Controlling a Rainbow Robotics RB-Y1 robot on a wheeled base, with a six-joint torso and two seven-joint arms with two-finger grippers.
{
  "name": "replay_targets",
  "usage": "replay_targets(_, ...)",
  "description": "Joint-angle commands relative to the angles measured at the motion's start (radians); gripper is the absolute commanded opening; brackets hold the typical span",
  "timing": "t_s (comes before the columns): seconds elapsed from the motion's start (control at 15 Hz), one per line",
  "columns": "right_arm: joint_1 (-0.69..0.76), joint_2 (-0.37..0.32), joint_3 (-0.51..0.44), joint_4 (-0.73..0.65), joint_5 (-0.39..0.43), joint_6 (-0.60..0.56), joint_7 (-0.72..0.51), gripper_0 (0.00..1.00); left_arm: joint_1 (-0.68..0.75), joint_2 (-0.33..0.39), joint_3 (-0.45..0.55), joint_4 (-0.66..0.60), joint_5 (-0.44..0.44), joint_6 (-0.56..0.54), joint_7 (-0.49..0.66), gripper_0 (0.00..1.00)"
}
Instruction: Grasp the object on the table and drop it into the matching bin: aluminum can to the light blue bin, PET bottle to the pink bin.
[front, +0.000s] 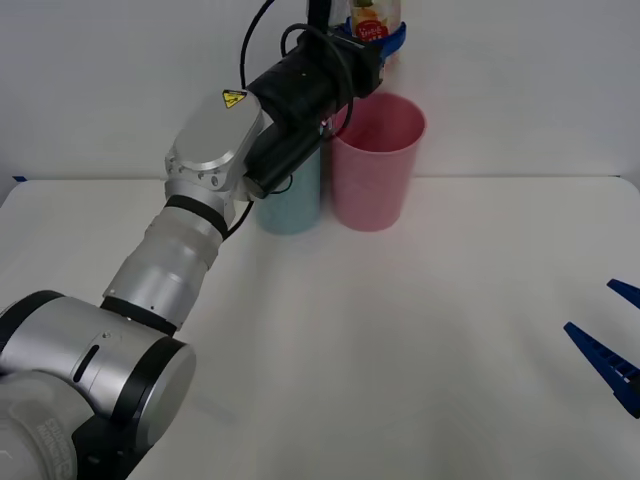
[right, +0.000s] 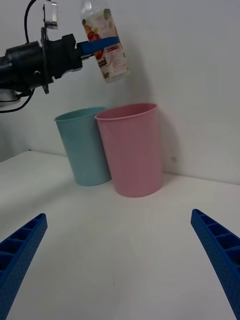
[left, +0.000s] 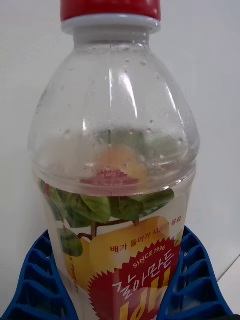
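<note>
My left gripper (front: 378, 40) is shut on the PET bottle (front: 372, 25), a clear bottle with a red cap and a cream, red and orange label, held high above the pink bin (front: 377, 162). The right wrist view shows the bottle (right: 106, 42) tilted in the air over the pink bin (right: 131, 149), with the light blue bin (right: 84, 146) touching it on one side. Up close, the blue fingers (left: 37, 280) clamp the bottle (left: 114, 165) at its label. Well above the table at its right edge, my right gripper (front: 612, 345) is open and holds nothing.
Both bins stand at the back of the white table (front: 400, 340), against a plain white wall. The left arm (front: 200, 200) reaches diagonally across the table's left half, partly covering the light blue bin (front: 292, 200).
</note>
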Motion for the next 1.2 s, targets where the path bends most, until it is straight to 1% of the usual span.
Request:
replay_targets(0.07, 0.0, 0.0, 0.0, 0.0, 0.0, 0.0, 0.0, 1.0, 0.0, -0.004, -0.068, 0.0, 0.019, 0.068, 0.007, 0.0)
replay_targets(0.2, 0.0, 0.0, 0.0, 0.0, 0.0, 0.0, 0.0, 1.0, -0.003, -0.004, -0.1, 0.0, 0.042, 0.101, 0.01, 0.0)
replay_targets(0.4, 0.0, 0.0, 0.0, 0.0, 0.0, 0.0, 0.0, 1.0, -0.002, -0.004, -0.106, 0.0, 0.039, 0.105, 0.01, 0.03)
replay_targets(0.47, 0.0, 0.0, 0.0, 0.0, 0.0, 0.0, 0.0, 1.0, -0.002, -0.004, -0.106, 0.0, 0.04, 0.107, 0.01, 0.09)
replay_targets(0.53, 0.0, 0.0, 0.0, 0.0, 0.0, 0.0, 0.0, 1.0, -0.002, -0.004, -0.105, 0.0, 0.04, 0.104, 0.008, 0.3)
replay_targets(0.6, 0.0, 0.0, 0.0, 0.0, 0.0, 0.0, 0.0, 1.0, -0.002, -0.004, -0.106, 0.0, 0.04, 0.102, 0.01, 1.0)
replay_targets(0.87, 0.0, 0.0, 0.0, 0.0, 0.0, 0.0, 0.0, 1.0, 0.001, 0.001, -0.106, 0.0, 0.054, 0.101, 0.013, 1.0)
replay_targets(1.0, 0.0, 0.0, 0.0, 0.0, 0.0, 0.0, 0.0, 1.0, 0.01, 0.015, -0.106, -0.003, 0.07, 0.088, 0.011, 1.0)
replay_targets(1.13, 0.0, 0.0, 0.0, 0.0, 0.0, 0.0, 0.0, 1.0, 0.046, 0.035, -0.106, -0.055, 0.086, 0.074, 0.013, 1.0)
replay_targets(1.2, 0.0, 0.0, 0.0, 0.0, 0.0, 0.0, 0.0, 1.0, 0.09, 0.048, -0.106, -0.114, 0.099, 0.064, 0.013, 1.0)
